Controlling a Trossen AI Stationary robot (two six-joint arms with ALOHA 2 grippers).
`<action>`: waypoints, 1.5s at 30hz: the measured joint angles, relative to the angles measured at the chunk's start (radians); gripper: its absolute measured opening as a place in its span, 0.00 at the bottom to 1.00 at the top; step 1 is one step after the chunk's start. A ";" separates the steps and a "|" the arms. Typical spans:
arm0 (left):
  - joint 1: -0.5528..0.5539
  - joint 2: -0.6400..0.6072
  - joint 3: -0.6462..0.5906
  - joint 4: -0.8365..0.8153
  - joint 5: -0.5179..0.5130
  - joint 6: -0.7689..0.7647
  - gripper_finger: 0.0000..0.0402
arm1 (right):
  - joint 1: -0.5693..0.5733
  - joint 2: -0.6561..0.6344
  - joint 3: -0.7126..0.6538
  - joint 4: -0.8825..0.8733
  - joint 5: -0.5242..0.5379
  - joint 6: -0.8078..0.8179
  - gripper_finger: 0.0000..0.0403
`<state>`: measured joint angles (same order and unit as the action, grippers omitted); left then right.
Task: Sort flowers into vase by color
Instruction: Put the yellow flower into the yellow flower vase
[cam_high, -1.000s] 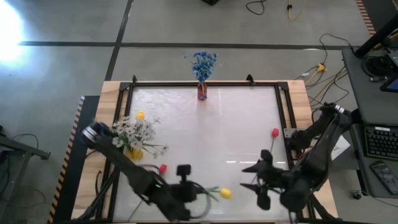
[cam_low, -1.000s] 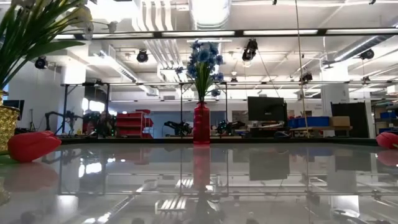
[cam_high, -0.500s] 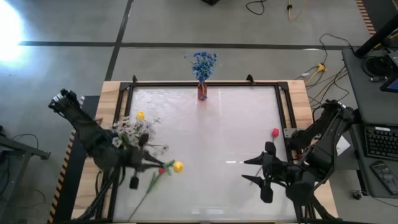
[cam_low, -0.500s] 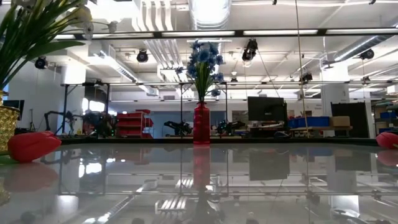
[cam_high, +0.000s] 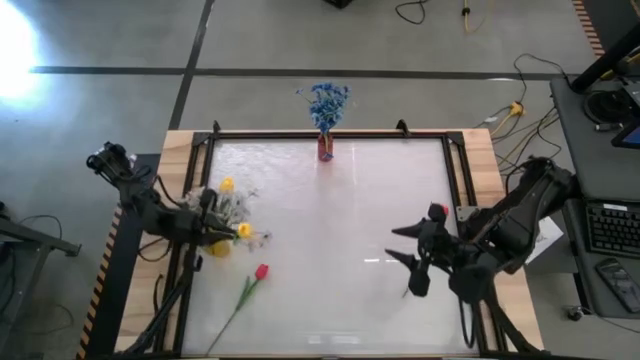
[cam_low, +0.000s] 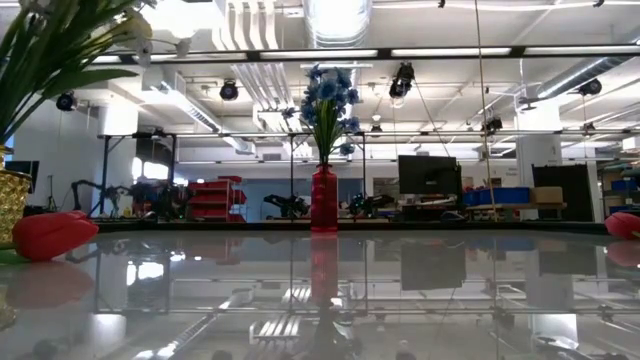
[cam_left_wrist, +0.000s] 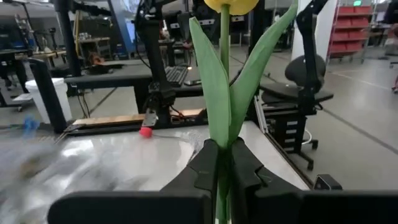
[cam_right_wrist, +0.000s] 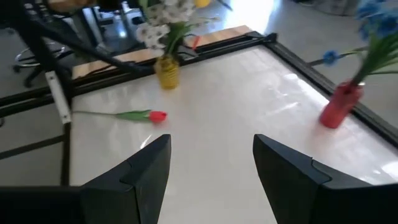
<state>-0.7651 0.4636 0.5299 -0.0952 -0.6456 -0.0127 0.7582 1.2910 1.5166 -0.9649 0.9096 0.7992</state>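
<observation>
1. Clamped in the left gripper (cam_left_wrist: 219, 163): a yellow tulip (cam_high: 243, 231), carried stem-down just beside the yellow vase (cam_high: 217, 245).
2. Hanging well right of that vase: the right gripper (cam_high: 412, 262), fingers spread, empty.
3. Lying near the vase: a red tulip (cam_high: 260, 271).
4. Likely next: lowering the stem into the vase mouth, then releasing.

We see a glossy white table (cam_high: 340, 210) bearing a red vase (cam_high: 326, 150) at the far edge, a yellow vase (cam_high: 218, 246) at left, and a red tulip (cam_high: 261, 271) lying near-left.
</observation>
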 joint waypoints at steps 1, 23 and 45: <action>0.000 -0.030 -0.011 -0.014 0.002 0.001 0.00 | -0.011 -0.007 0.000 -0.009 0.000 -0.002 0.54; 0.000 -0.449 -0.055 -0.223 0.253 -0.024 0.00 | -0.227 -0.068 0.000 -0.029 0.000 -0.106 0.54; 0.000 -0.464 -0.052 -0.235 0.269 0.069 0.00 | -0.303 -0.059 0.000 0.087 0.008 -0.100 0.54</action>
<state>-0.7651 -0.0006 0.4779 -0.3303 -0.3769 0.0566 0.4553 1.2320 1.5165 -0.8782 0.9176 0.6994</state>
